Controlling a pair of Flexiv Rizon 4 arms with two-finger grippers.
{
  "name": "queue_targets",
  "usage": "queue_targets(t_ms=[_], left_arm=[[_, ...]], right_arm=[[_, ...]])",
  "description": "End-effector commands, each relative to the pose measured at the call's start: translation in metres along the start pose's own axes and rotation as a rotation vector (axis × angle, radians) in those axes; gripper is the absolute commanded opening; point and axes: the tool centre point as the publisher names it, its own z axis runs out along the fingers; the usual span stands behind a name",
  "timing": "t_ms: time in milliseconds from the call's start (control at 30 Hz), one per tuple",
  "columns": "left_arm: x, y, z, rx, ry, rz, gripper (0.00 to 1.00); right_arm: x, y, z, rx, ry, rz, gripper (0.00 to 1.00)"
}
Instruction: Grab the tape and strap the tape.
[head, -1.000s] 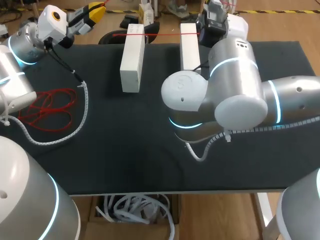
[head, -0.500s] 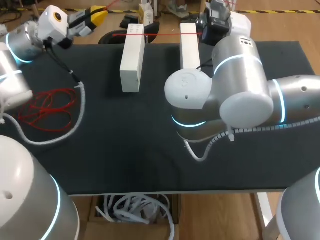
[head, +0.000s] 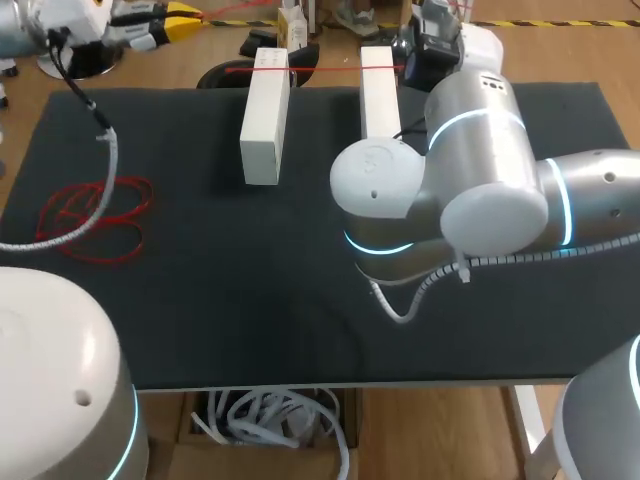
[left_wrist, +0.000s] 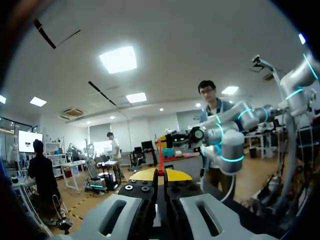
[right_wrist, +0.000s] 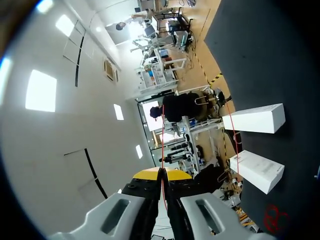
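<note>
jaws on left arm: pinched tight on red tape (head: 325, 69), yellow tips together, out past the table's (head: 250, 300) far left corner. jaws on right arm: likewise clamped on the strand, behind the far edge. strung taut between them, beyond far ends of two white blocks (head: 265, 115). loose red coil (head: 92, 212) on table, left side, under cable sleeve (head: 112, 155).
</note>
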Motion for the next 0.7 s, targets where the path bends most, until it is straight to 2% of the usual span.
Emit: queue_targets(t_ms=[33,167,400,500,700], left_arm=[[-0.001,-0.009,0.0,-0.398,0.063,-0.061,0.0],[-0.001,-0.009,0.0,-0.398,0.063,-0.061,0.0],[-0.002,-0.01,0.0,-0.641,0.039,-0.024,0.0],[-0.002,-0.011,0.001,-0.703,0.042,-0.007,0.0],[-0.005,-0.021,0.009,-0.759,0.06,0.008,0.0]], right_arm=[[0.004,0.001,0.0,0.002,-0.009,-0.003,0.0],[0.004,0.001,0.0,0.002,-0.009,-0.003,0.0],[0.004,0.001,0.0,0.002,-0.009,-0.003,0.0],[0.004,0.001,0.0,0.002,-0.009,-0.003,0.0],[0.004,0.001,0.0,0.002,-0.009,-0.003,0.0]])
